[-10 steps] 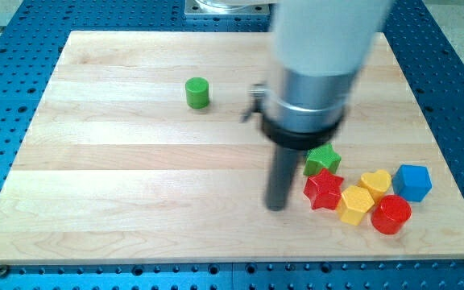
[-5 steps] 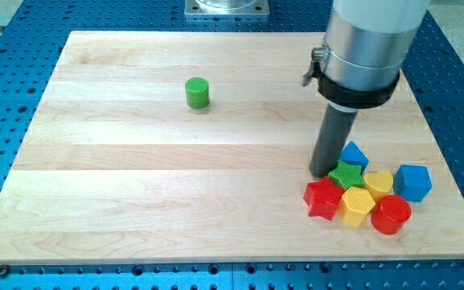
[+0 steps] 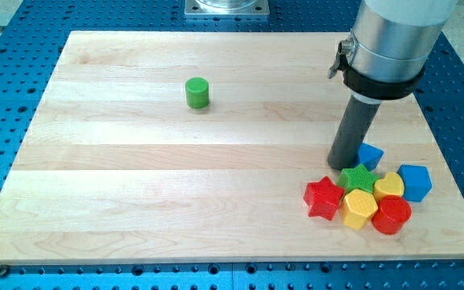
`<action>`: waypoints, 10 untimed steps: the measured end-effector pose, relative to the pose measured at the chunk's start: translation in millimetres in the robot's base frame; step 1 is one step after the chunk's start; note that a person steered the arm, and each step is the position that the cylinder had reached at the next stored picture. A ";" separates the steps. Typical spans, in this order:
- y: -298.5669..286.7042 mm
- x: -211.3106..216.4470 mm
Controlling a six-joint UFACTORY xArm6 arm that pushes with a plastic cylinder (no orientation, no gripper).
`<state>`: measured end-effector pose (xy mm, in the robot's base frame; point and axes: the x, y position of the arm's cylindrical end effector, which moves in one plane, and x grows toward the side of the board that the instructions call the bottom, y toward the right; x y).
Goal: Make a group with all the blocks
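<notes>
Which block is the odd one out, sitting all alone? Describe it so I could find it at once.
Start from the wooden board and look to the upper part of its left half. There stands a small green cylinder, upright, with bare wood all round it. Every other block is packed into the cluster at the view's lower right, where my tip rests beside a small blue block and the green star.

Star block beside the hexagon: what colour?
Red star, left of the yellow hexagon; camera view.
</notes>
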<state>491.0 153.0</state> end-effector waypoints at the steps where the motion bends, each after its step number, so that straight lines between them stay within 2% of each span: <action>1: 0.0 -6.1; 3: -57.9 -133.0; 4: -130.6 -180.1; 5: -217.8 -164.4; 6: -214.8 -76.4; 7: -196.4 -72.6; 8: -218.8 -56.3; 9: -128.0 -16.9; 10: -70.1 12.9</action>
